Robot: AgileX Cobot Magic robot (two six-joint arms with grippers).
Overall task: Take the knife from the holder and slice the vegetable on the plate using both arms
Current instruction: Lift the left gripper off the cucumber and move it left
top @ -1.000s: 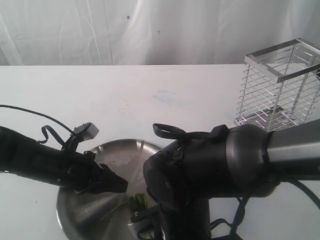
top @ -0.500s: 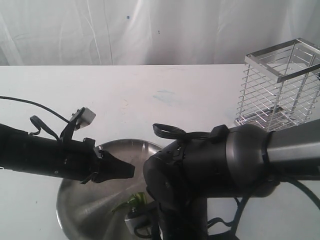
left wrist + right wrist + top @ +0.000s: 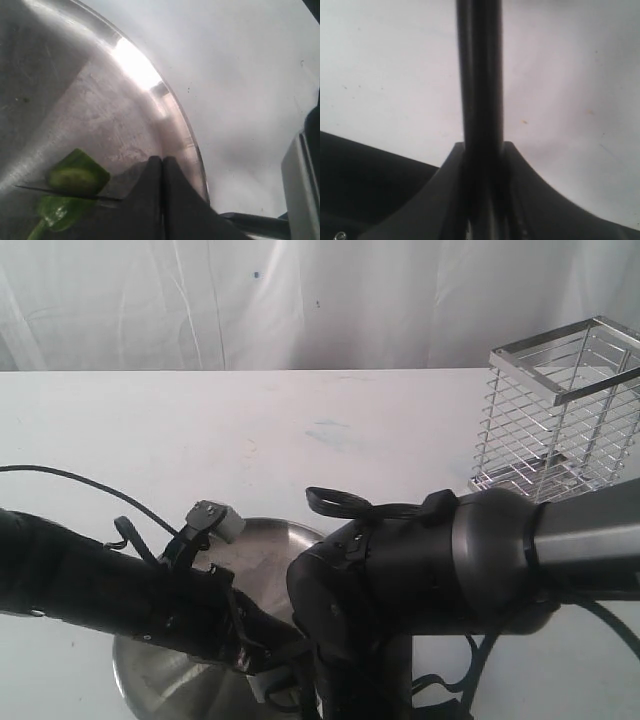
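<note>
My left gripper [image 3: 162, 160] is shut with nothing between its tips, low over the steel plate [image 3: 75, 100]. Just beside the tips lie green chunks of the vegetable [image 3: 77, 175]. The knife's thin dark blade [image 3: 65, 192] lies across them. My right gripper [image 3: 482, 146] is shut on the knife [image 3: 480, 75], whose dark handle runs straight out between the fingers. In the exterior view the left arm [image 3: 120, 595] reaches over the plate [image 3: 275, 540] and hides the vegetable. The bulky right arm [image 3: 430, 570] hides its own gripper and the knife there.
The chrome wire holder [image 3: 560, 410] stands at the back right of the white table [image 3: 300, 430]. A white curtain hangs behind the table. The plate's rim [image 3: 187, 135] lies close beside the left fingertips.
The left arm has swung down and to the right over the plate, towards the right arm. It now covers the vegetable in the exterior view. The right arm has stayed still.
</note>
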